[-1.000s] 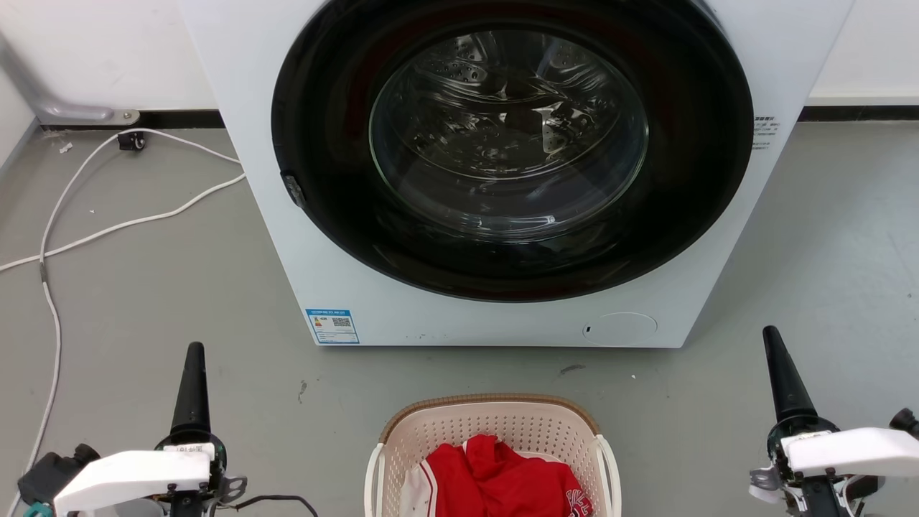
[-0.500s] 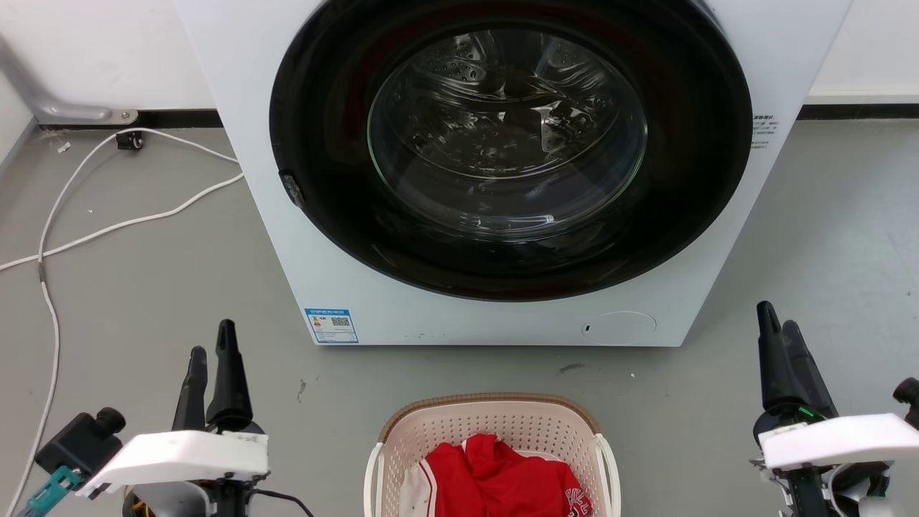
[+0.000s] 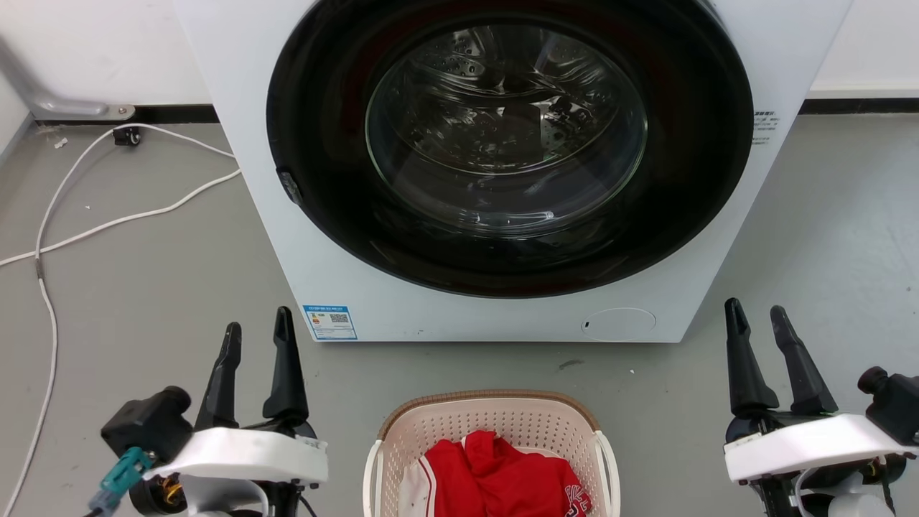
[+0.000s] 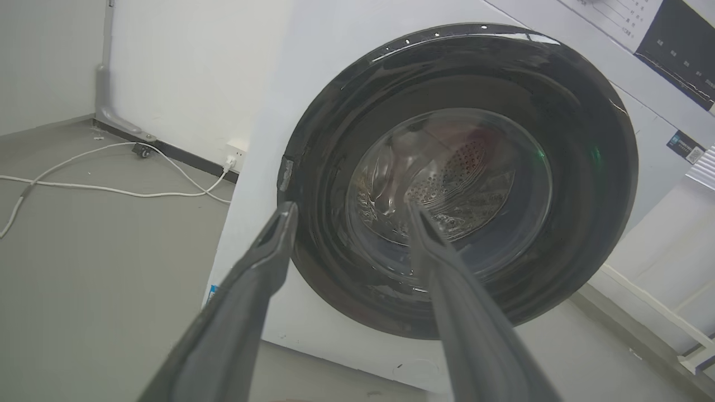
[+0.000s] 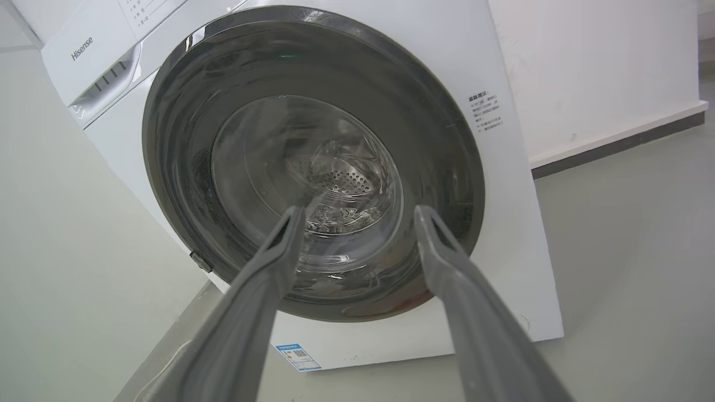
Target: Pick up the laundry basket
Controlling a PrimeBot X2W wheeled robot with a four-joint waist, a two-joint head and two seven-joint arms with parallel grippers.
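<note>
The laundry basket [image 3: 495,420], cream-pink and perforated with a brown rim and white side handles, stands on the grey floor at the bottom centre of the head view. A red garment [image 3: 502,477] lies inside it. My left gripper [image 3: 257,324] is open, to the basket's left and apart from it, fingers pointing at the washing machine. On the other side, well away from the basket, my right gripper [image 3: 755,310] is open too. Both wrist views look along open grippers, the left [image 4: 349,207] and the right [image 5: 360,211], with nothing between the fingers.
A white front-loading washing machine [image 3: 502,316] with its dark round door [image 3: 506,143] shut stands just beyond the basket. A white cable [image 3: 108,222] runs across the floor at the left toward the wall. Bare grey floor lies on both sides of the basket.
Both arms have turned so that each gripper's two fingers now show spread apart. Each gripper has moved inward toward the basket. The view has shifted slightly.
</note>
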